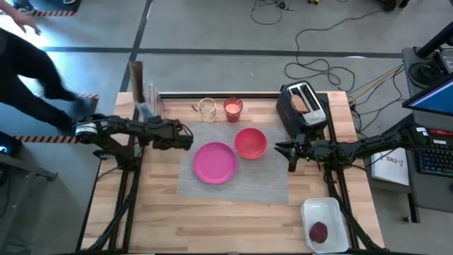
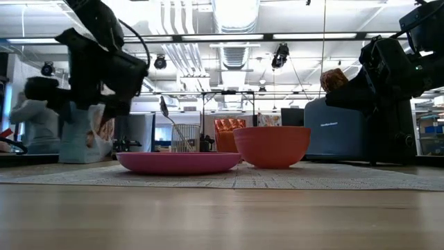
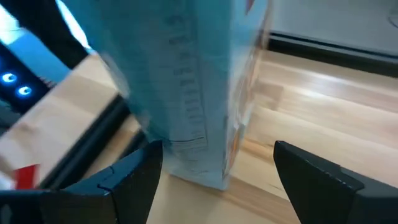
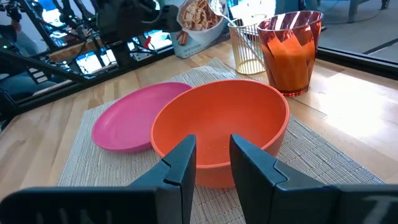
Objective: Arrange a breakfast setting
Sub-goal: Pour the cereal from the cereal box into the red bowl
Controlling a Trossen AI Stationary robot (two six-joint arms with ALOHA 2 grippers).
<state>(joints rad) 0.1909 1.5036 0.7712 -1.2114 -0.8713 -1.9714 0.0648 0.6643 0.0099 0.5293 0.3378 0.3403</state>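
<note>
The red bowl is set on the grey placemat, touching the pink plate. The right gripper, fingers narrowly parted and empty, is aimed at its near rim. The bowl is judged light, rigid, slippery; 1 rim-wall pinch is advised. The left gripper is spread in front of a blue carton beyond the placemat.

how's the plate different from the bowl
The plate is pink, wide and nearly flat; the bowl is red-orange, smaller across, and deep with tall walls. In the high view the plate lies near the mat's middle, while the bowl sits beside it toward the toaster, just ahead of the right gripper. Both are round, empty, upright and rest on the grey mat.
</note>
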